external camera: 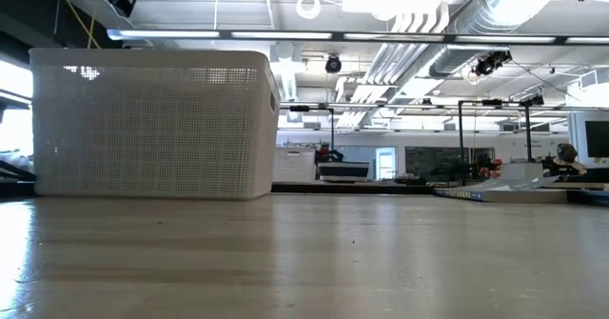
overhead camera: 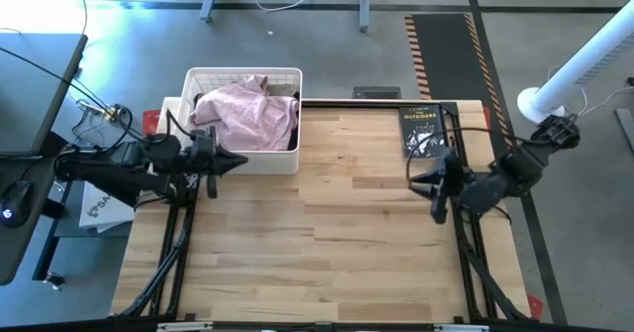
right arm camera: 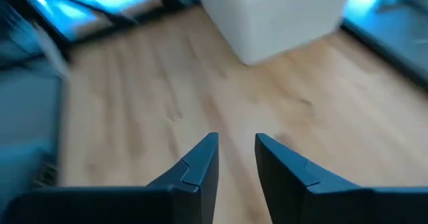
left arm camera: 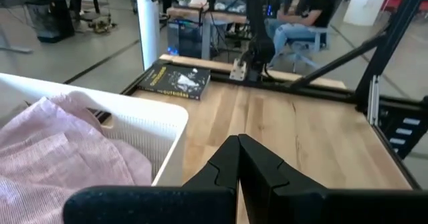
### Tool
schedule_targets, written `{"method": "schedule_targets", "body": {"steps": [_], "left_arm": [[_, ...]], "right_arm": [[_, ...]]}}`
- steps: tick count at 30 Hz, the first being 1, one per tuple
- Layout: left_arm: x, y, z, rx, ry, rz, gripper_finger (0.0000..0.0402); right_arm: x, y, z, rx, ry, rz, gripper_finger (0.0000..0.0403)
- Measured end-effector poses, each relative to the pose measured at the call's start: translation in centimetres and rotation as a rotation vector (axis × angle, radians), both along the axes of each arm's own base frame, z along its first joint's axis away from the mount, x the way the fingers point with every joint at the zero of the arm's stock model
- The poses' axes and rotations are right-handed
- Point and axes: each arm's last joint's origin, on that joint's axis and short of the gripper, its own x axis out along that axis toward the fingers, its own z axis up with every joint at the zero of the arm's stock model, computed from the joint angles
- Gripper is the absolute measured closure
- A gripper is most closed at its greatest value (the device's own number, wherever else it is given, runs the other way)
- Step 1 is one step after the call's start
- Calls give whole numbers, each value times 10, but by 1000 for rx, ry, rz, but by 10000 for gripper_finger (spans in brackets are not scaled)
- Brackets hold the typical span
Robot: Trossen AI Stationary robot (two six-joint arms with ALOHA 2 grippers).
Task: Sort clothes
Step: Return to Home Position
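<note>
1. The left pincer [left arm camera: 237,144] has its two fingers pressed together with nothing between them. It hangs raised by the near wall of the white laundry bin [overhead camera: 245,72] and points across the table [overhead camera: 327,233] toward the other arm.
2. The right pincer [right arm camera: 236,147] shows a narrow gap between its fingers and is also empty. It hovers over the right part of the table, just short of the black book [overhead camera: 420,131], facing the bin from well apart.
3. Main risk, as I judge it: the left pincer sits very close to the bin's rim. If the arm sweeps back to rest low or toward the bin, it could clip the wall, shove the light bin along the table or tip it.
4. Second risk: the pink garment [overhead camera: 243,114] is heaped up to the rim. A finger passing over it could catch a fold and drag the cloth back out.
5. Lesser risk: if the right arm dips as it retracts, it could nudge the book, which lies flat near the table's far edge.
6. The clothes lie inside the bin at the far left of the table, with the pink one on top. Whatever is beneath it is mostly hidden.
7. From the left pincer, the pile is just beside it and lower, over the rim, and not touching it. From the right pincer, it is across most of the table. No garment shows on the table itself.
</note>
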Motion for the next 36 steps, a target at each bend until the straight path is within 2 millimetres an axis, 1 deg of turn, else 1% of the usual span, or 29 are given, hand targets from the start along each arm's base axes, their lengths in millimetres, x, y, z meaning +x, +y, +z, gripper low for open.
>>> {"method": "schedule_targets", "body": {"steps": [3, 8, 11, 14, 15, 17, 20, 25, 30, 33, 36], "left_arm": [[0, 0, 2, -2, -22, 1, 401], [6, -2, 4, 12, -34, -52, 401], [11, -1, 4, 18, -39, -68, 401], [14, 5, 1, 49, -27, -41, 401], [15, 8, -3, 57, -30, -23, 401], [13, 13, -15, 61, -20, 2, 401], [4, 21, -31, 48, -23, 16, 401], [-21, 28, -51, 49, -35, 75, 401], [-43, 24, -59, 62, -185, 90, 401], [-45, 23, -75, 20, -234, 88, 401], [-36, 23, -93, -18, -280, 45, 401]], "right_arm": [[-6, -14, -30, 105, -162, 31, 314], [7, -31, -80, 180, -436, 181, 324], [14, -47, -102, 169, -558, 245, 333], [14, -67, -118, 144, -589, 243, 347], [13, -73, -120, 139, -595, 236, 352], [7, -83, -118, 131, -622, 240, 363], [-4, -91, -112, 124, -672, 261, 380], [-27, -91, -105, 89, -733, 288, 401], [-38, -86, -104, 87, -750, 306, 401], [-39, -83, -104, 79, -748, 314, 402], [-36, -82, -105, 71, -735, 307, 402]]}}
